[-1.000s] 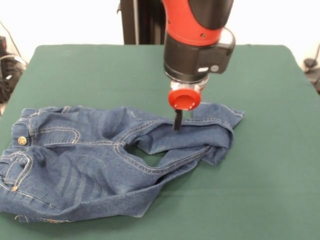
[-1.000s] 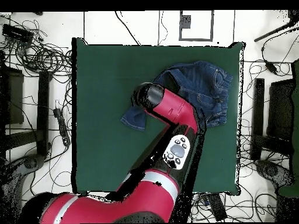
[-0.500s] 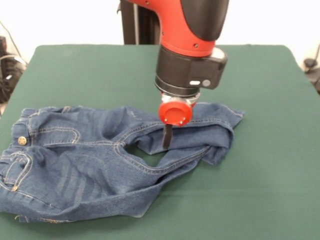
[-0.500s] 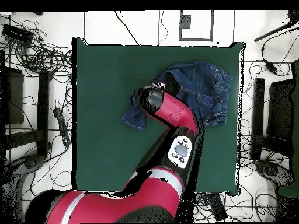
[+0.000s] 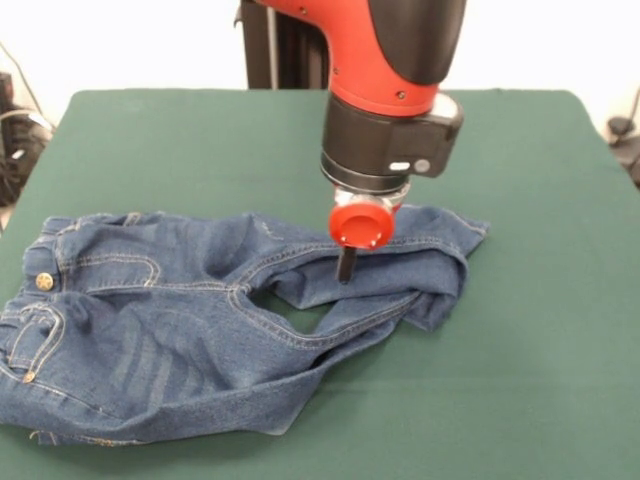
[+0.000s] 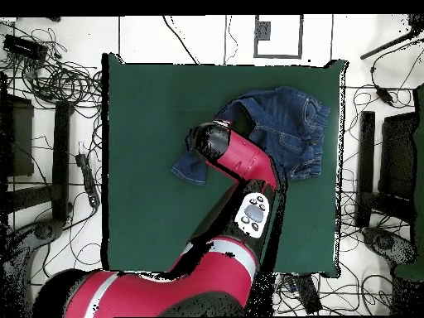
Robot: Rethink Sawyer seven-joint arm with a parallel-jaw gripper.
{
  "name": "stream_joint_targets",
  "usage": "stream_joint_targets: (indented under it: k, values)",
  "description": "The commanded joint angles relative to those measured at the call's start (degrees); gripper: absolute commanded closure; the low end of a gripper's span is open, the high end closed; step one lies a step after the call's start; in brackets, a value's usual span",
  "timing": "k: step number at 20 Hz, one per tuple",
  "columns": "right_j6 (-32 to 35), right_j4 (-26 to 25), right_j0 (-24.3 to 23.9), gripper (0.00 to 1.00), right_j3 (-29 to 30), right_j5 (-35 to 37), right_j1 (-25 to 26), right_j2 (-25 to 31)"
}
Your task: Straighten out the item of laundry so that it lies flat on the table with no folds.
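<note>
The gripper [image 5: 346, 268], its opening impossible to judge, hangs tip-down at the folded-over leg of the jeans [image 5: 180, 320] crumpled on the green table [image 5: 520, 380].

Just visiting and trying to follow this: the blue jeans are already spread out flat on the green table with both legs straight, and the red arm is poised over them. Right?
Not quite. The jeans are not flat: in the front view one leg is folded back on itself under the gripper. They do lie on the green table, with the red arm over them.
</note>
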Motion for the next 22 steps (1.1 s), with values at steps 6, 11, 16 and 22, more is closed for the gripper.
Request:
stream_joint_targets:
  k: [6, 11, 16, 22]
  values:
    - [16.9, 1.8, 3.1, 1.00, 0.3, 20.2, -0.3, 3.5]
    - [17.1, 0.9, 3.5, 1.00, -1.7, 23.8, -1.3, 1.0]
    - [17.4, 1.4, 4.5, 1.00, -2.0, 22.8, -1.3, -0.1]
    - [16.2, 1.3, 4.1, 1.00, -3.1, 21.8, -0.5, -0.6]
